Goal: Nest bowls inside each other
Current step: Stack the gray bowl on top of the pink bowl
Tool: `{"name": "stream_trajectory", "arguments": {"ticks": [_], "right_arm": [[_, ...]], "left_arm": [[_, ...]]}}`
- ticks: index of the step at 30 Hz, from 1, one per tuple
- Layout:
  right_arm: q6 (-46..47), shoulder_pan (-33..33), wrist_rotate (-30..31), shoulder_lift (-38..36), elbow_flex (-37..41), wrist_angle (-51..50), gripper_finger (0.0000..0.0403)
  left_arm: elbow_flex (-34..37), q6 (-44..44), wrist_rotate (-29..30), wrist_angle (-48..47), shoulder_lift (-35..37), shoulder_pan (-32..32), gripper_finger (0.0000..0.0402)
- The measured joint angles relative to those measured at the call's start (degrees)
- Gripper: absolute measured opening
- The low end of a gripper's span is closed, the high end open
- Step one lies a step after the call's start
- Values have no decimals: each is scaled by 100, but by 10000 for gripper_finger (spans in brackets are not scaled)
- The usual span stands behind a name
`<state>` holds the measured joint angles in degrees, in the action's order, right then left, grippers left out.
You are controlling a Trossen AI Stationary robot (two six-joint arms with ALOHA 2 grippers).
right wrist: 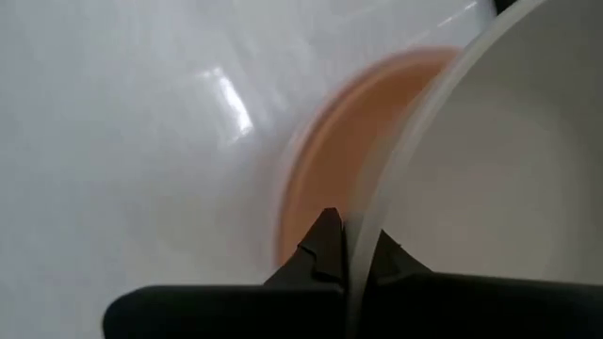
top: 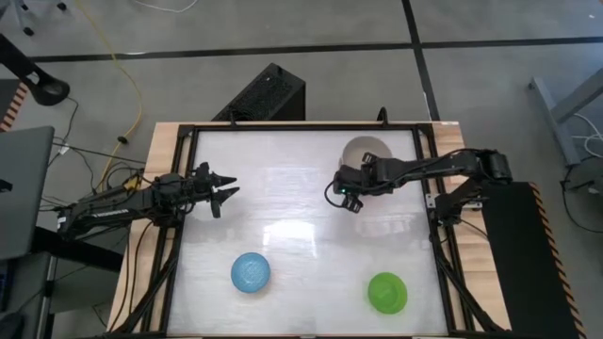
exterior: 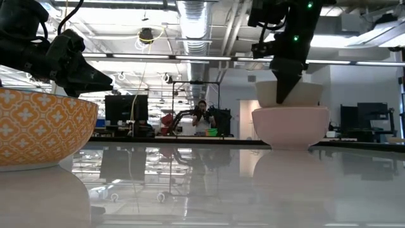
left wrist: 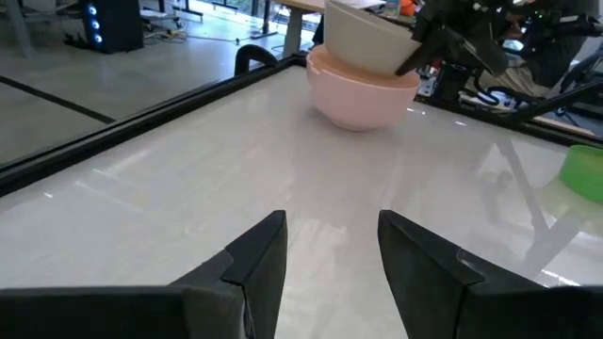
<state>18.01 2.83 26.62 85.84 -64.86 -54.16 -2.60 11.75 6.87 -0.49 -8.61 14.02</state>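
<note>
White table (top: 301,198), orange patterned bowl (exterior: 38,126) nearby

Pale pink-white bowl (left wrist: 366,40) sits tilted inside the salmon-pink bowl (left wrist: 363,91), upright at the desk's far side. Small blue bowl (top: 252,272) and small green bowl (top: 387,292) lie well apart near the front edge. An orange-patterned bowl (exterior: 39,128) shows in the low view.

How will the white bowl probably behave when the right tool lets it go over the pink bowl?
Held by one thin rim, the white bowl keeps its shape, so it seems stiff and light. It hangs tilted in the right tool, so it may rock before settling into the pink bowl.
</note>
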Motion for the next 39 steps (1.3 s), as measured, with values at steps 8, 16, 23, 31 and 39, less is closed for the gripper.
{"name": "stream_trajectory", "arguments": {"ticks": [8,16,23,31,39], "right_arm": [[19,151,-274,2,0,88,6],[169,258,-318,4,0,128,6],[212,303,-512,76,0,132,11],[296,360,-421,354,-2,222,53],[315,409,-410,297,-105,-33,112]], "left_arm": [[0,5,0,0,1,0,158],[1,9,0,-2,1,0,158],[-1,9,0,0,1,0,158],[1,11,-20,-2,-1,0,158],[-1,11,-20,-4,-1,0,158]]}}
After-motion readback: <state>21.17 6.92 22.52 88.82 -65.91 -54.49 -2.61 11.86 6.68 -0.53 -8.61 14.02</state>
